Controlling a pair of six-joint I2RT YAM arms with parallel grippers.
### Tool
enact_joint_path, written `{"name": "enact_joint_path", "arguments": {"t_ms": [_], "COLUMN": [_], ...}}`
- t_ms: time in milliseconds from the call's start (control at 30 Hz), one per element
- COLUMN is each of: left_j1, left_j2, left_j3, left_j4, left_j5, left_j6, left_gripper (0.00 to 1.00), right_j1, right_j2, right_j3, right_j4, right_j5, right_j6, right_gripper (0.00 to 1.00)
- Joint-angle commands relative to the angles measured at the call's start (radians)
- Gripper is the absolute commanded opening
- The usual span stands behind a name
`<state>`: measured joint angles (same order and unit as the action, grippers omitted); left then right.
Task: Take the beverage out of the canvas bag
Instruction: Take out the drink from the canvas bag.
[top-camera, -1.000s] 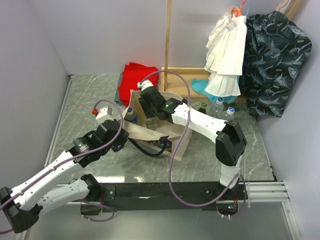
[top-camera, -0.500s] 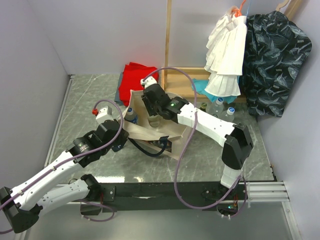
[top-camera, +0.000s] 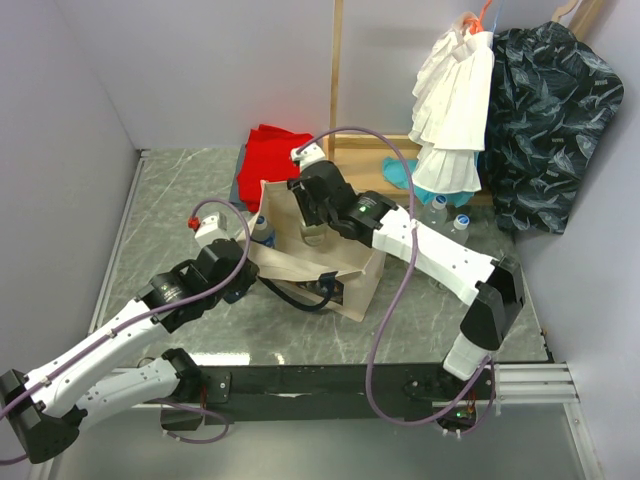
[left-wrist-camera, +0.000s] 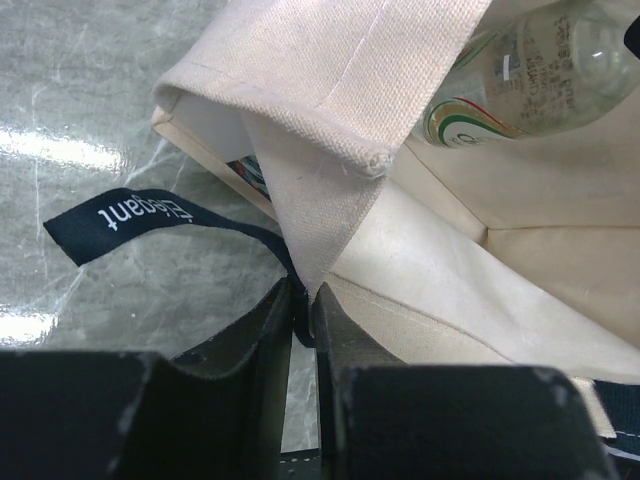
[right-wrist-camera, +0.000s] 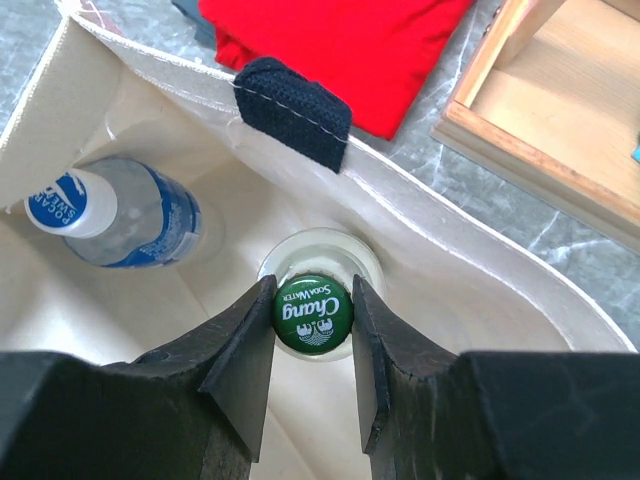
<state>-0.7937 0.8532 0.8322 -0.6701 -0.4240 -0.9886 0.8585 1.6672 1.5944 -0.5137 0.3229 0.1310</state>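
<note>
The canvas bag stands open mid-table, beige with navy handles. Inside it, the beverage, a clear glass bottle with a green "Chang Soda Water" cap, hangs from my right gripper, lifted off the bag's floor. My right gripper reaches down into the bag's mouth and is shut on that cap. In the left wrist view the same bottle shows past the bag's folded rim. My left gripper is shut on the bag's near rim where a navy strap is sewn on, at the bag's left side.
A second bottle with a white cap and blue label stands in the bag. A red folded cloth lies behind it. A wooden rack holds hanging clothes, with more bottles at its foot.
My right arm has swung back and to the right, carrying its gripper and the bottle higher within the bag's mouth. The left arm has held still on the rim.
</note>
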Motion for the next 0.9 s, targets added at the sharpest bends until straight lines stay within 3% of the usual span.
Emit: {"name": "enact_joint_path", "arguments": {"t_ms": [0, 867], "left_j1": [-0.002, -0.002], "left_j2": [0.0, 0.004], "left_j3": [0.008, 0.002], "left_j4": [-0.01, 0.0], "left_j5": [0.004, 0.008], "left_j6": [0.021, 0.019], "left_gripper": [0.19, 0.19], "right_j1": [-0.004, 0.004], "right_j2": [-0.099, -0.202], "right_j3": [0.03, 0.098], "right_j4": [0.083, -0.032], "right_j5": [0.047, 0.015], "right_j6": [-0.027, -0.041], "right_gripper": [0.0, 0.0]}}
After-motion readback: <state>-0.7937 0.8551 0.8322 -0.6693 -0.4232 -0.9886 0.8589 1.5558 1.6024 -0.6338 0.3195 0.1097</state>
